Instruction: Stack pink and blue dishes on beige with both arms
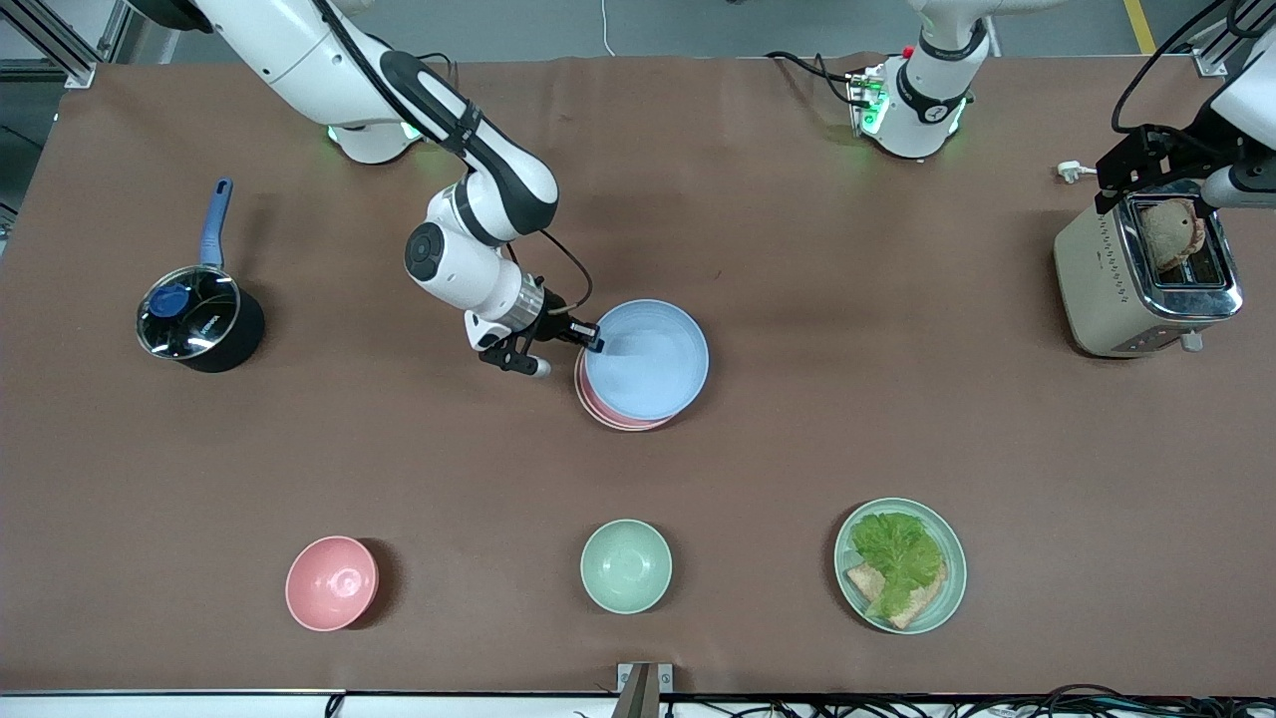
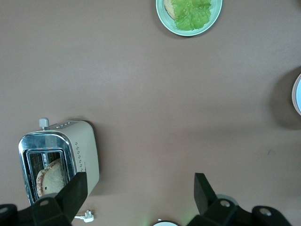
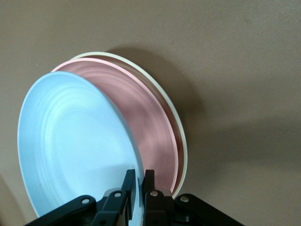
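Observation:
The light blue plate (image 1: pixel 648 359) leans on top of the pink plate (image 1: pixel 608 417) at mid-table. In the right wrist view the blue plate (image 3: pixel 70 146) is tilted above the pink plate (image 3: pixel 150 127), which lies in the beige plate (image 3: pixel 181 141); only the beige rim shows. My right gripper (image 1: pixel 588 337) is shut on the blue plate's rim at the side toward the right arm's end, one finger on each face (image 3: pixel 139 181). My left gripper (image 1: pixel 1161 189) waits open above the toaster, holding nothing (image 2: pixel 139 195).
A toaster (image 1: pixel 1146 274) with bread in it stands at the left arm's end. A lidded saucepan (image 1: pixel 194 319) sits at the right arm's end. Nearer the front camera are a pink bowl (image 1: pixel 331 582), a mint bowl (image 1: pixel 625 565) and a mint plate of lettuce and bread (image 1: pixel 900 565).

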You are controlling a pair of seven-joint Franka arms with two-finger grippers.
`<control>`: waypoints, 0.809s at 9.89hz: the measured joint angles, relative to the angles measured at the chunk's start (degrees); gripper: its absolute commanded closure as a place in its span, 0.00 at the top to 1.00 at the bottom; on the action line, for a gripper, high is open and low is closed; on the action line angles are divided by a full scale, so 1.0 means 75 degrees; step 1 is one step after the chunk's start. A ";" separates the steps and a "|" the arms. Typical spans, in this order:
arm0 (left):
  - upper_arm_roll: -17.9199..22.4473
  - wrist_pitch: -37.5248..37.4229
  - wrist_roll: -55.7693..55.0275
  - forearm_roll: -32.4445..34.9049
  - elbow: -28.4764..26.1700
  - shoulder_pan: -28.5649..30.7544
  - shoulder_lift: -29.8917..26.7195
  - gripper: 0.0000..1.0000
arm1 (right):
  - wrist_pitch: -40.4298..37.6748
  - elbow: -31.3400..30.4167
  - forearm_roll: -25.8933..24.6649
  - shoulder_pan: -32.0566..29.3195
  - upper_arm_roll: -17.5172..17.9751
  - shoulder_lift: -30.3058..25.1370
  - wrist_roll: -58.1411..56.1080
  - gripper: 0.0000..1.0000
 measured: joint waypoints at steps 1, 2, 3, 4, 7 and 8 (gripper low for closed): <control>-0.0003 0.0017 0.0000 -0.0069 0.0000 -0.0005 0.0049 1.00 | 0.0059 -0.0014 -0.0003 0.0000 -0.0008 0.0032 -0.0020 0.47; -0.0008 0.0050 -0.0044 -0.0215 0.0002 -0.0022 0.0103 1.00 | 0.0080 -0.0018 -0.0004 -0.0001 -0.0020 0.0052 -0.0023 0.58; -0.0016 0.0082 -0.0219 -0.0315 0.0006 -0.0044 0.0141 1.00 | 0.0093 -0.0019 -0.0004 -0.0008 -0.0032 0.0060 -0.0027 0.77; -0.0037 0.0086 -0.0466 -0.0353 0.0010 -0.0065 0.0154 1.00 | 0.0112 -0.0019 -0.0005 -0.0031 -0.0044 0.0060 -0.0047 0.89; -0.0229 0.0083 -0.1169 -0.0358 0.0008 -0.0075 0.0205 1.00 | 0.0143 0.0005 -0.0034 -0.0430 -0.0078 -0.0136 -0.0231 1.00; -0.0347 0.0084 -0.1334 -0.0358 0.0008 -0.0076 0.0264 1.00 | -0.0178 0.0009 -0.0152 -0.0676 -0.0110 -0.0456 -0.0278 1.00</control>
